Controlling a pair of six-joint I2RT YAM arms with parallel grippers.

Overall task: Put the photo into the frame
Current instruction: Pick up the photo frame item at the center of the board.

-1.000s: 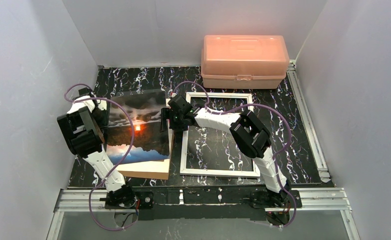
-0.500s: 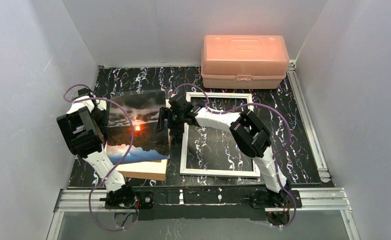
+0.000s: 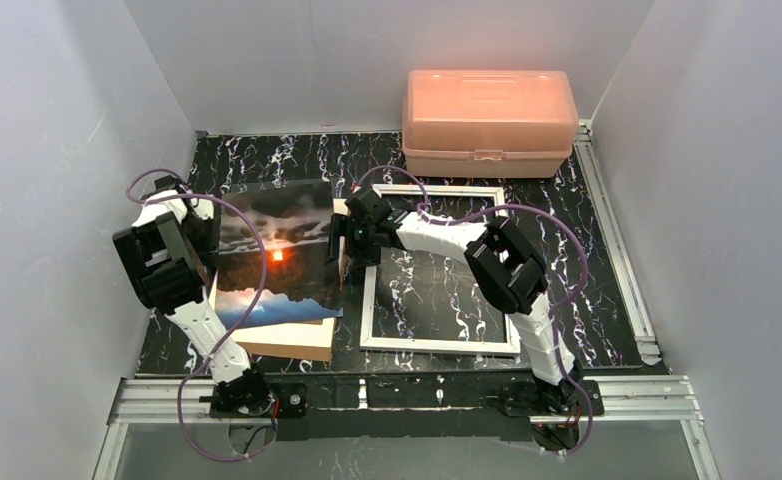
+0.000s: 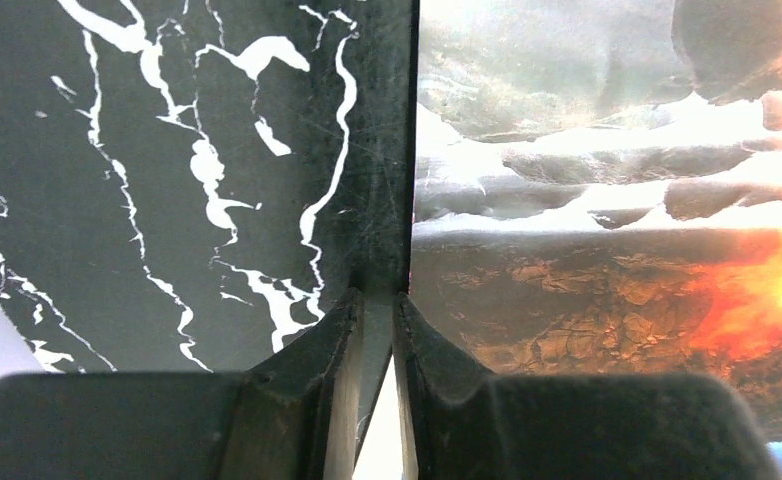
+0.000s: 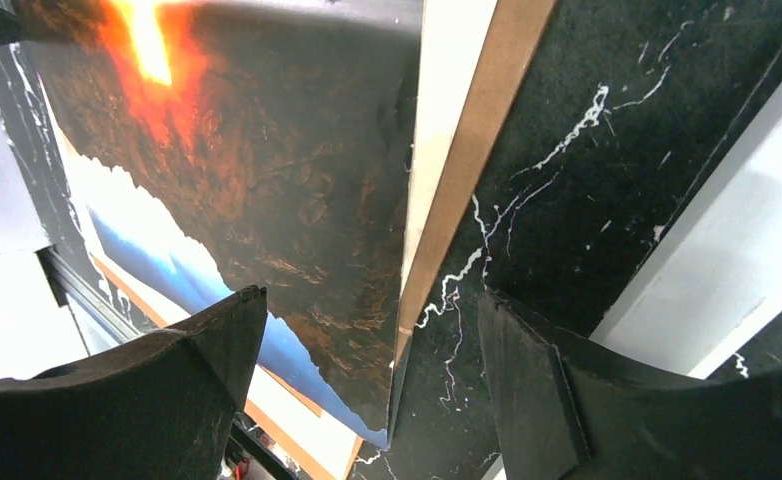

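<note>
left gripper (image 4: 377,300) nearly shut beside photo (image 4: 617,250) left edge, right gripper (image 5: 367,300) jaws spread astride photo right edge, above backing board (image 5: 467,150)

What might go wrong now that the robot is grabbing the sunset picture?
1. The left jaws pinch the photo only at its thin left edge, so it may slip out or bend when lifted.
2. The right jaws stand open astride the photo's right edge and the brown board under it; closing might grab the board too.
3. The frame lies close by, so a swinging photo might knock it.
</note>
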